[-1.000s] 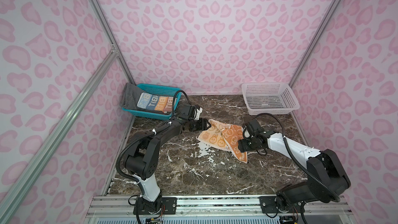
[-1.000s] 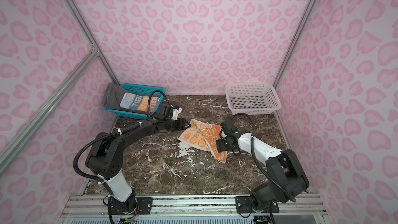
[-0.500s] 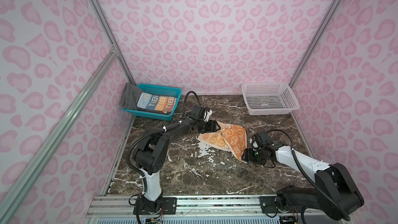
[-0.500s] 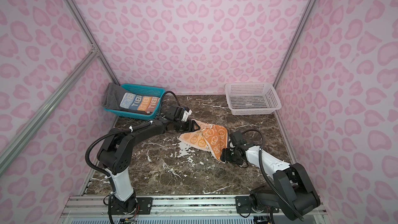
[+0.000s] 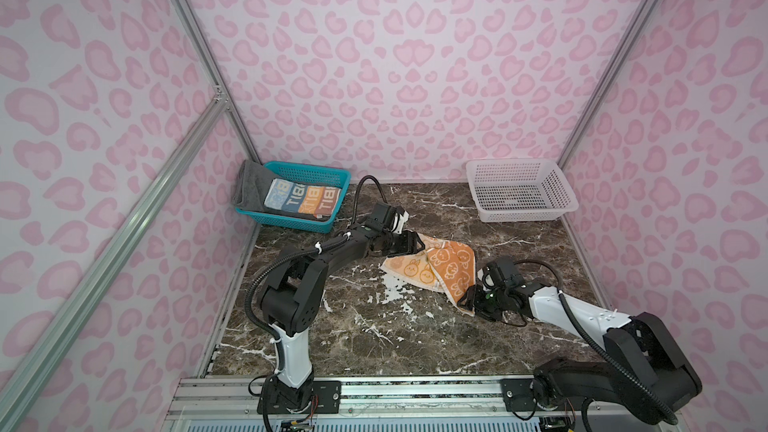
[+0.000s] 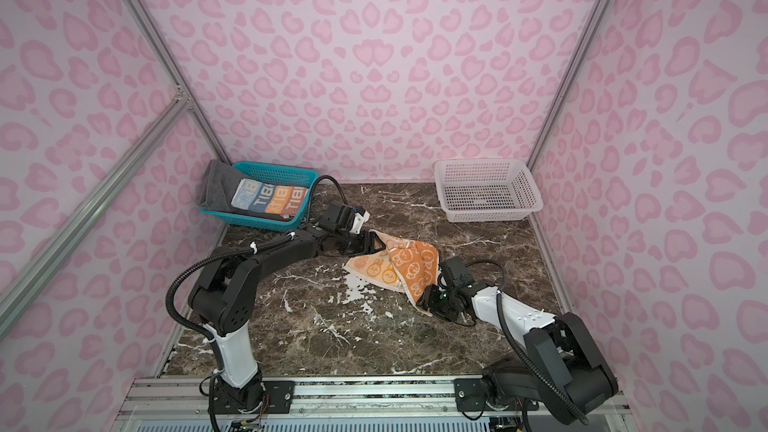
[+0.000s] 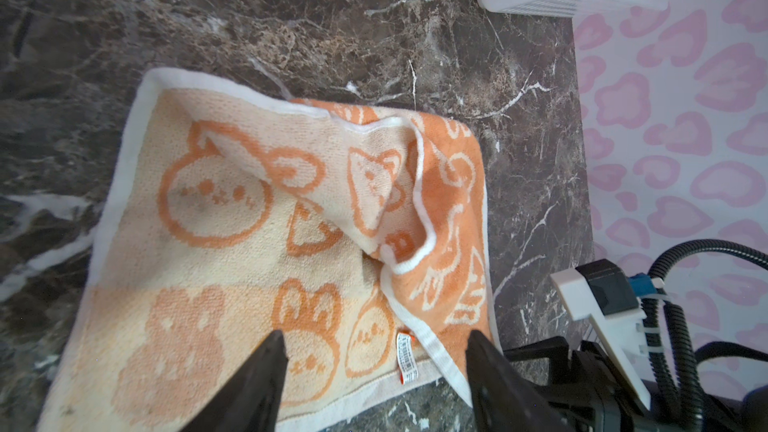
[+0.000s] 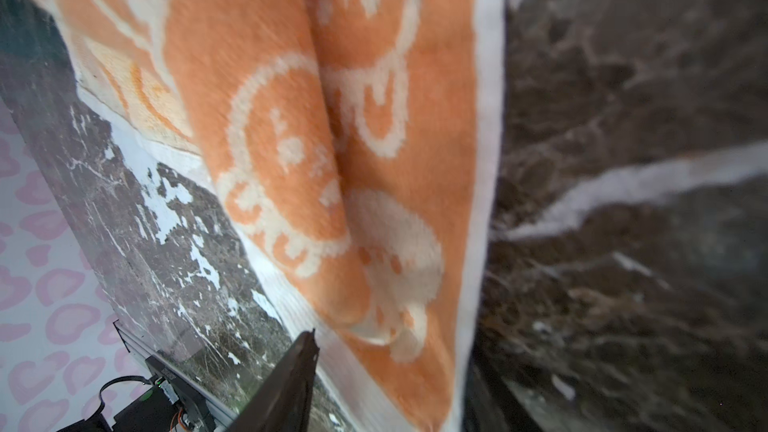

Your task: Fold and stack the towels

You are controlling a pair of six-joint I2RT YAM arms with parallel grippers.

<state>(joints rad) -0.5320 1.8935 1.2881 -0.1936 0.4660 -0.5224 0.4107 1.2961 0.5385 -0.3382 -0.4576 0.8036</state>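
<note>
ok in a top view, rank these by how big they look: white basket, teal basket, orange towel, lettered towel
1. teal basket and white basket: look alike, so not ranked
2. orange towel
3. lettered towel

A booth is enclosed on 3 sides by walls (image 5: 415,56) papered pale pink with darker pink leopard spots. Its corners are framed by 2 aluminium posts (image 5: 199,51), and a slanted aluminium beam (image 5: 124,222) is set along the left wall. The base is covered by a dark brown marble-patterned surface (image 5: 374,338), veined and chipped white, and is edged in front by a metal rail (image 5: 415,392). Soft, even light is cast throughout.
</note>
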